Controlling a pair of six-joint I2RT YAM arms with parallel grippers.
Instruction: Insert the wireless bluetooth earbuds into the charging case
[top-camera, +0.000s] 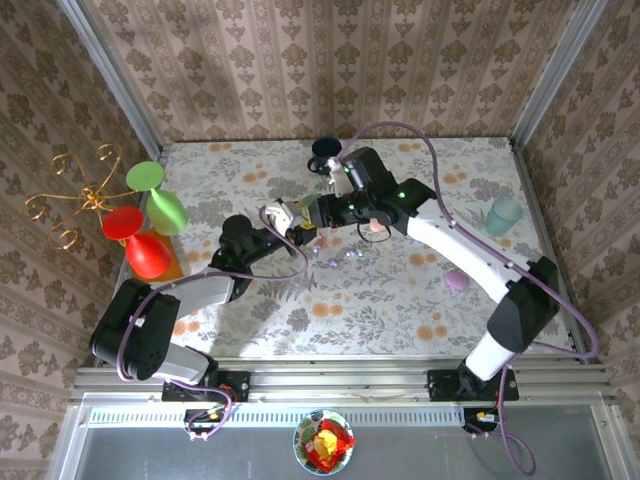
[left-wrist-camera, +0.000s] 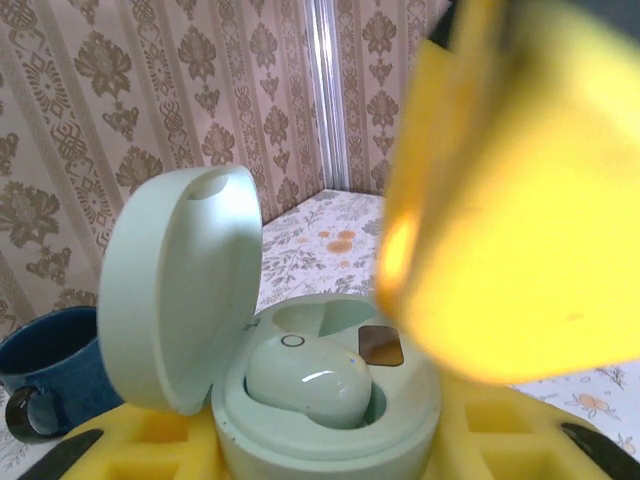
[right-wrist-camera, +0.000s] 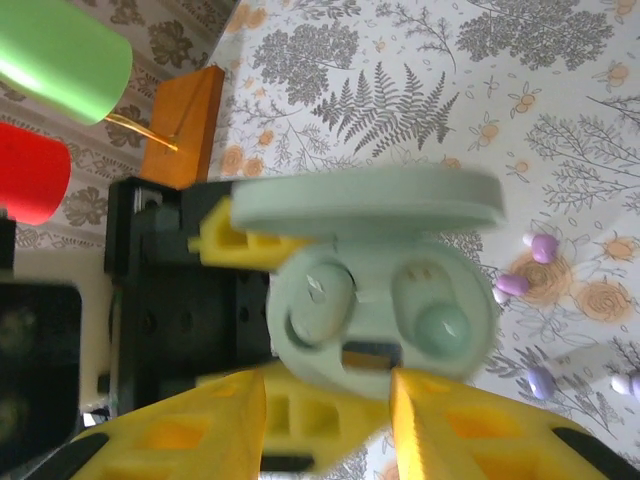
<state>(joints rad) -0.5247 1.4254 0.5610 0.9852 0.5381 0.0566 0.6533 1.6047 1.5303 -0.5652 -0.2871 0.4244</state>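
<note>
Left hand (left-wrist-camera: 330, 455): clamped on the mint charging case (right-wrist-camera: 385, 300), lid tipped open, near bench middle.
Right hand (right-wrist-camera: 330, 425): yellow fingers parted, gripping nothing, poised just over the case mouth.
Seated earbud (left-wrist-camera: 305, 380): mint, lodged in one socket; second socket beside it empty.
Loose earbuds (right-wrist-camera: 512, 285): pink and lilac, scattered on the floral bench (top-camera: 400, 300), right of the case, slightly nearer.

One open case (right-wrist-camera: 385, 300), one seated earbud (left-wrist-camera: 305, 375), at least four loose earbuds (right-wrist-camera: 543, 245).
</note>
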